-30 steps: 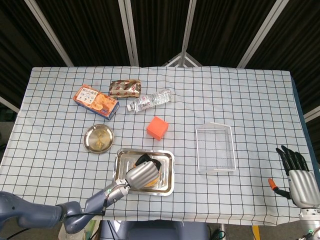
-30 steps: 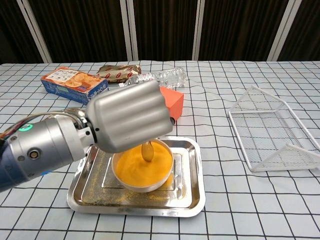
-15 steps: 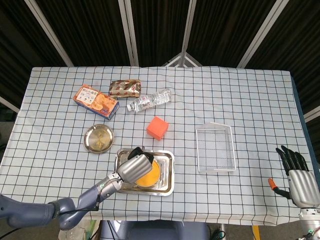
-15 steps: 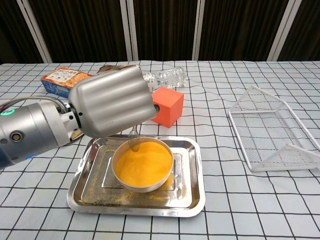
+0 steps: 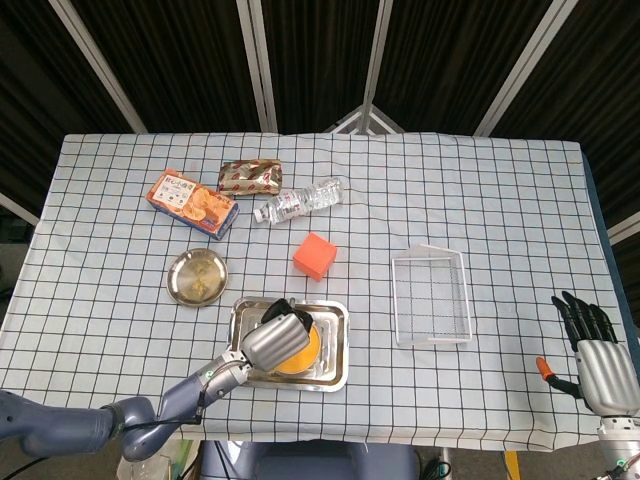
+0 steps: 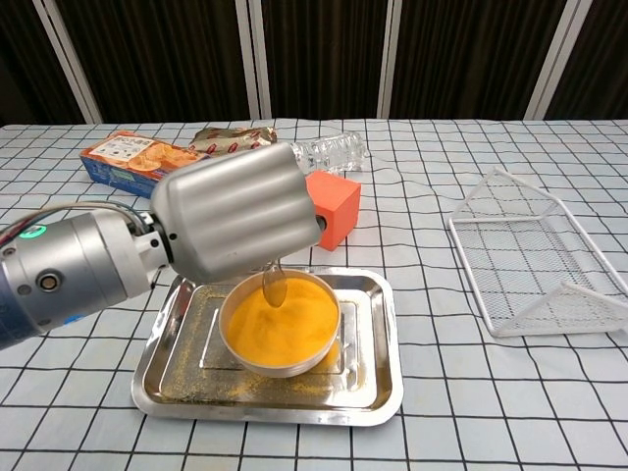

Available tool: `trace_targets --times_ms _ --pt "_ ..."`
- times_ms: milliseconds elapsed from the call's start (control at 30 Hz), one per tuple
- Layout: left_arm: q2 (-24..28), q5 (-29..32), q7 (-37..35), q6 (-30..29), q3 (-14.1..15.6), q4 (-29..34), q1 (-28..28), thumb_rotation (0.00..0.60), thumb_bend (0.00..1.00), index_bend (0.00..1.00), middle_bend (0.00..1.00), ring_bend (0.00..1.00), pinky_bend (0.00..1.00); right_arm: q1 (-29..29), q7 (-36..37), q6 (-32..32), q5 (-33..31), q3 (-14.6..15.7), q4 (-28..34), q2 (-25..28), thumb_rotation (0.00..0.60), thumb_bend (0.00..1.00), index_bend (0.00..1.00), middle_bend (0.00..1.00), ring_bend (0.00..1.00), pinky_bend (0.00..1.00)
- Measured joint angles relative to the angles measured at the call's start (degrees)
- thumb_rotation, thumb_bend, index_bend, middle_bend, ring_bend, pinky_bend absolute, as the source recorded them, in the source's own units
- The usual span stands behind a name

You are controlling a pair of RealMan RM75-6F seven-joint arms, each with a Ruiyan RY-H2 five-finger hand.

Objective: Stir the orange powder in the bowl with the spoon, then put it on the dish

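Observation:
A bowl (image 6: 281, 330) full of orange powder (image 6: 285, 322) stands in a steel tray (image 6: 363, 388) near the front edge; in the head view the bowl (image 5: 300, 352) is partly hidden. My left hand (image 6: 235, 224) hovers over the bowl's left side and holds a spoon (image 6: 273, 283) whose tip dips into the powder. The same left hand (image 5: 272, 341) shows above the tray (image 5: 335, 350) in the head view. A round steel dish (image 5: 197, 277) lies left of the tray. My right hand (image 5: 597, 360) sits at the far right, fingers apart, holding nothing.
An orange cube (image 5: 315, 255) stands behind the tray, with a plastic bottle (image 5: 299, 201), a brown snack bag (image 5: 250, 177) and an orange cracker box (image 5: 190, 202) further back. A white wire basket (image 5: 432, 297) is right of the tray.
My left hand moved from the bowl's middle to its left side, then slightly back toward the middle, carrying the spoon through the powder. The right hand stayed still.

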State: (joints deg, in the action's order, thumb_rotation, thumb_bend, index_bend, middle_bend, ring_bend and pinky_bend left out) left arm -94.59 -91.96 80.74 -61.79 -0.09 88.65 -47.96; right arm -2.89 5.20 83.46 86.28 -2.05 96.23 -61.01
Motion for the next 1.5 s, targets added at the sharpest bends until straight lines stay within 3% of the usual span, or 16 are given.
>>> trace_targets --times_ms 167,433,800,1300,1500 --pt "0.33 -5.63 -2.94 0.79 0.97 -2.25 -1.78 0.6 0.71 0.78 1.0 0.95 0.97 -0.04 0.18 -0.08 -0.05 -0.03 -0.08 0.03 0.6 0.36 0.0 0.0 0.0 0.0" --pt "2.16 -13.27 -13.65 -0.97 2.88 -5.59 -2.97 0.6 0.71 0.78 1.0 0.95 0.97 -0.07 0.34 -0.19 -0.07 -0.01 -0.08 0.1 0.6 0.36 0.0 0.0 0.0 0.0" --pt "4.51 -13.57 -15.09 -0.96 3.54 -5.53 -0.28 0.6 0.71 0.78 1.0 0.95 0.97 -0.02 -0.21 -0.2 -0.24 -0.01 0.2 -0.06 0.6 0.36 0.0 0.0 0.0 0.0" --pt "-2.09 -13.61 -14.3 2.11 1.18 -10.01 -0.13 0.6 0.71 0.78 1.0 0.95 0.97 -0.13 0.68 -0.47 -0.36 -0.07 0.08 0.21 0.6 0.36 0.0 0.0 0.0 0.0" --pt "-5.21 -13.09 -14.1 0.82 -1.4 -11.82 0.12 0.6 0.71 0.78 1.0 0.95 0.97 -0.11 0.41 -0.48 -0.36 -0.03 0.18 0.21 0.6 0.36 0.0 0.0 0.0 0.0"
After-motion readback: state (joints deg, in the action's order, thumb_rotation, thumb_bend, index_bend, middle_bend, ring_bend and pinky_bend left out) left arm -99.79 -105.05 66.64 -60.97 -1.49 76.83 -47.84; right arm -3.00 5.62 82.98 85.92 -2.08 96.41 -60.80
